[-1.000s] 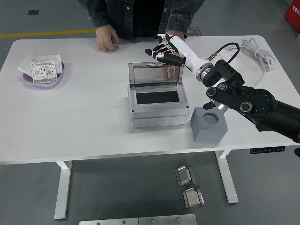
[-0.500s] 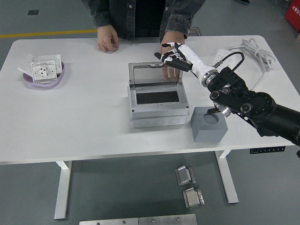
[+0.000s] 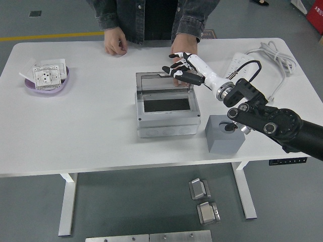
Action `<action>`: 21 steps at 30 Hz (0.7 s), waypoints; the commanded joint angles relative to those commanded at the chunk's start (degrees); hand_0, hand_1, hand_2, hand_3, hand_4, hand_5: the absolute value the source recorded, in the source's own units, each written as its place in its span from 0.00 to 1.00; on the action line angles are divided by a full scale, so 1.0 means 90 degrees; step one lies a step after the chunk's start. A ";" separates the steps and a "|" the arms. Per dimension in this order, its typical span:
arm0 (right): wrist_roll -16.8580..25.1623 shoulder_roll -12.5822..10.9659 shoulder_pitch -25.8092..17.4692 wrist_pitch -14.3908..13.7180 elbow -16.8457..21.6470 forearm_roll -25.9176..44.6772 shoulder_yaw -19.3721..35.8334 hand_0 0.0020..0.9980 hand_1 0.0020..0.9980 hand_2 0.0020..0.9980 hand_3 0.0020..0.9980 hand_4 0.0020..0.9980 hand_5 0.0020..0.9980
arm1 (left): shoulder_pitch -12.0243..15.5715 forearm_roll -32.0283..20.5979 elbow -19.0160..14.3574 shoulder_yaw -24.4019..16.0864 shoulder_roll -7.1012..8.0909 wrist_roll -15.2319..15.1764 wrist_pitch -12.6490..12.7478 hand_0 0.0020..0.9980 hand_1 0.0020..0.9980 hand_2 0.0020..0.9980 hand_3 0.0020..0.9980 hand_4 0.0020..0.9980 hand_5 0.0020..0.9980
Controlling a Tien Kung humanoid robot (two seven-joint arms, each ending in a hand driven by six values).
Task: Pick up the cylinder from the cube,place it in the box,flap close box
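While over the box (image 3: 166,108) lid, right hand (image 3: 182,68) outstretched.

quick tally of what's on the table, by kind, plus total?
Grey box, lid up: 1
Grey cube: 1
Purple dish: 1
White socket plates in the dish: at least 2, exact count unclear
White power strip with cable: 1
Total: 6 at least

Also over the table: robot right hand; a person's two hands at the far edge.

Grey box (image 3: 167,110) and grey cube (image 3: 224,135) on a white table (image 3: 91,126); purple dish (image 3: 48,84) at its left edge; white-and-black hand (image 3: 182,68).
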 joint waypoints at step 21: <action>-0.0396 -0.0550 -0.0323 0.0030 0.0986 -0.0903 0.0015 0.69 0.68 0.72 0.84 0.89 0.75 | 0.0138 0.0005 0.0012 -0.0155 -0.0001 -0.0026 0.0032 0.68 0.67 0.57 0.62 0.51 0.34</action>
